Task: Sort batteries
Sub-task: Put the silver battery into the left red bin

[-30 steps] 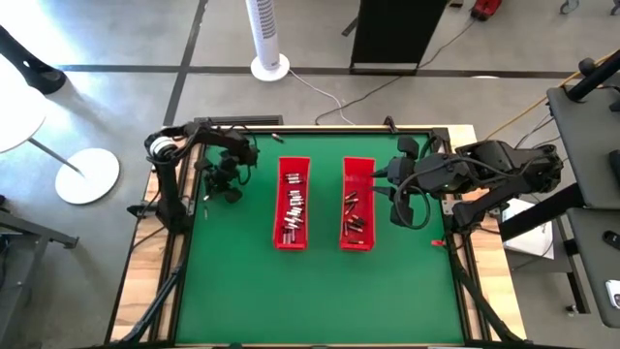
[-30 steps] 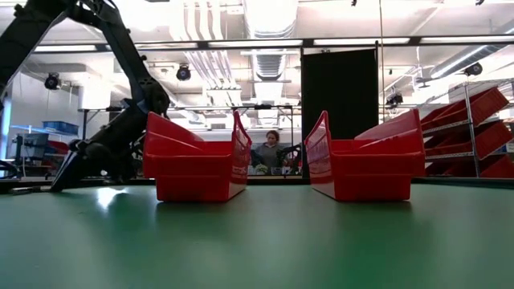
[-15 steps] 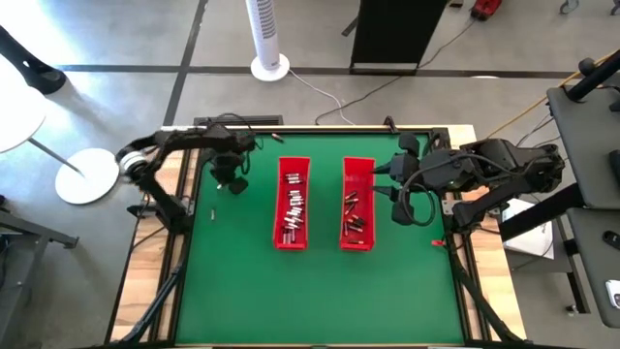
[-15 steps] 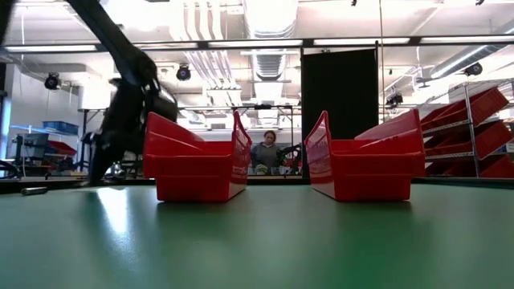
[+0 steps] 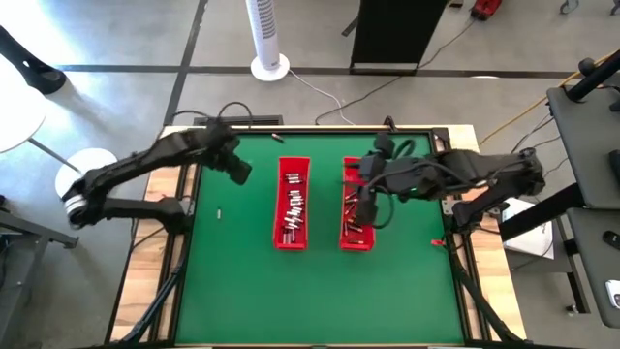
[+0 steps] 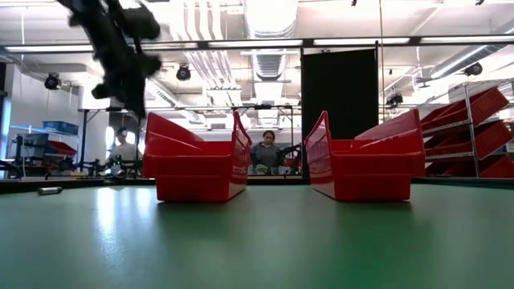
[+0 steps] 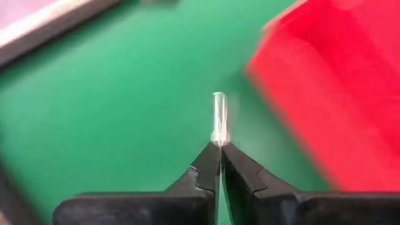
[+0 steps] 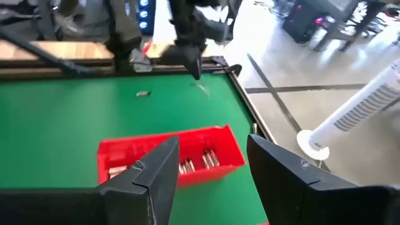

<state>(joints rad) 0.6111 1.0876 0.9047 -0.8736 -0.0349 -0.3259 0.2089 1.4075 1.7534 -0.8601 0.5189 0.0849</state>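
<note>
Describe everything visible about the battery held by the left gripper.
The battery is a slim, silvery cylinder that looks metallic. The left gripper is shut on one end, so the rest sticks out past the fingertips. It hangs above the green mat, beside the left red tray, touching only the fingers.

Many small silvery and dark batteries (image 5: pixel 294 206) are strewn lengthwise inside the left red tray (image 5: pixel 279 208), and more, some red-ended, inside the right one. One battery (image 7: pixel 218 115) is pinched end-on above the mat; another (image 5: pixel 219 214) lies alone there.
</note>
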